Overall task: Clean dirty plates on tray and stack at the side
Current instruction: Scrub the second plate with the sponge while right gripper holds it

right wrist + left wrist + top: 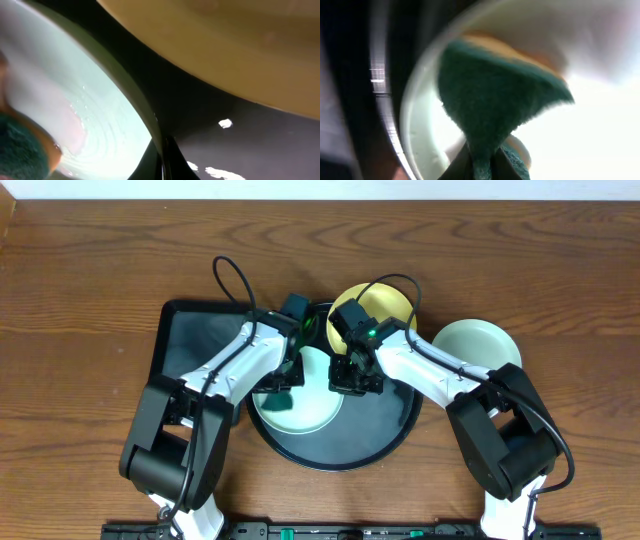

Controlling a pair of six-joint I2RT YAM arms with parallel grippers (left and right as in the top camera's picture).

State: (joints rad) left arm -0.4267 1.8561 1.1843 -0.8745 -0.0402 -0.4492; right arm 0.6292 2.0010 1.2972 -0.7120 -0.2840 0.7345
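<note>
Overhead: left claw (pixel 284 383) clamps sponge (pixel 278 399) on plate (pixel 312 420); right claw (pixel 355 378) pinches rim (pixel 145 107).

A: How many plates did we count?
B: We counted three: one yellow plate (pixel 378 302), one mint-blue plate (pixel 312 418), a second mint-blue plate (pixel 478 343).
A: And the remaining items?
B: We recorded two black trays, one round tray (pixel 382 432) and one rectangular tray (pixel 195 340), plus one green sponge (pixel 278 398).

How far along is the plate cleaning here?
Done, apparently: one mint plate sits beside the tray. In hand: left claw presses a sponge on the second mint plate; right claw pinches its rim. Left: the yellow plate, then stacking.
</note>
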